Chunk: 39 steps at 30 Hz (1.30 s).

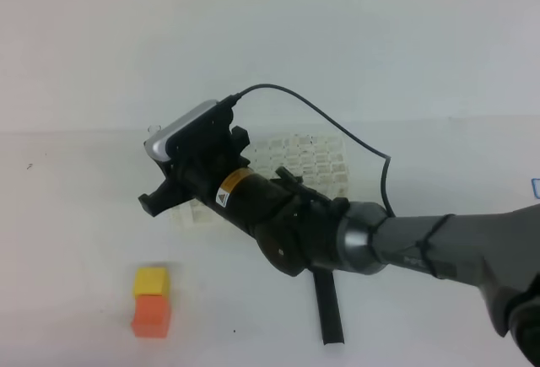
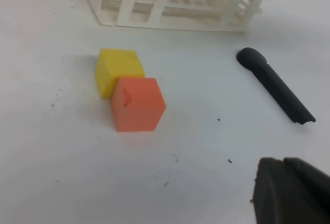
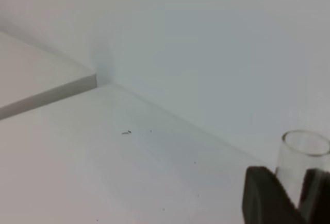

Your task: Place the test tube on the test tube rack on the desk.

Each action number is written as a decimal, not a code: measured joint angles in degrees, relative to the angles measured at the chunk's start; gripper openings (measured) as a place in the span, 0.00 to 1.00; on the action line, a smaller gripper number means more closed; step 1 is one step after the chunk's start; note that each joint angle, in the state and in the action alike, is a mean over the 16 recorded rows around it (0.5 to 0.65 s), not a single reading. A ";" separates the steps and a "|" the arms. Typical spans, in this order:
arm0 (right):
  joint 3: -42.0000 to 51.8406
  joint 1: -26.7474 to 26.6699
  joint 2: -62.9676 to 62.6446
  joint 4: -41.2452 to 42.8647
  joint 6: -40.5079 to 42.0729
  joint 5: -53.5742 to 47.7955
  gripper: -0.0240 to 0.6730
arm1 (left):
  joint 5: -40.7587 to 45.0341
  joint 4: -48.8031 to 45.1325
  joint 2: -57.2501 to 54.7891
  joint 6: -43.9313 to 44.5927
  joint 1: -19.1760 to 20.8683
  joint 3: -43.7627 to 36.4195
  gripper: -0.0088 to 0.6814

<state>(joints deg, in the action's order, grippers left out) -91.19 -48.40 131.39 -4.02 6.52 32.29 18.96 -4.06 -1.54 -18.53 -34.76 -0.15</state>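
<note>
The test tube (image 3: 304,154) is clear glass with a round rim. It stands between the dark fingers (image 3: 263,195) of my right gripper (image 3: 293,183), which is shut on it. In the exterior view the right arm reaches across to the left, and its gripper (image 1: 164,198) hangs over the left end of the white grid rack (image 1: 316,164) on the white desk (image 1: 76,215). The rack also shows at the top of the left wrist view (image 2: 170,2). Only a dark corner of my left gripper (image 2: 291,193) shows, and its jaws cannot be made out.
A yellow cube (image 1: 151,282) and an orange cube (image 1: 151,315) sit touching, front left of the rack, and also show in the left wrist view (image 2: 117,69) (image 2: 138,103). A black round-headed stick (image 1: 327,308) (image 2: 278,87) lies in front of the rack.
</note>
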 joint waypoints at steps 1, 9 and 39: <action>-0.03 -0.01 0.28 0.00 0.00 0.14 0.21 | 0.00 -0.01 0.00 0.00 0.00 0.00 0.02; -0.15 -0.04 1.59 0.00 -0.01 0.63 0.21 | 0.12 -0.06 0.00 0.01 0.00 0.00 0.02; -0.19 0.08 -7.26 2.26 6.06 -14.90 0.45 | 0.58 -0.08 0.00 0.07 0.00 0.00 0.02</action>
<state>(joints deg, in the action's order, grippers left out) -91.37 -48.31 124.12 -1.76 12.58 17.40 19.54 -4.14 -1.54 -18.46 -34.76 -0.15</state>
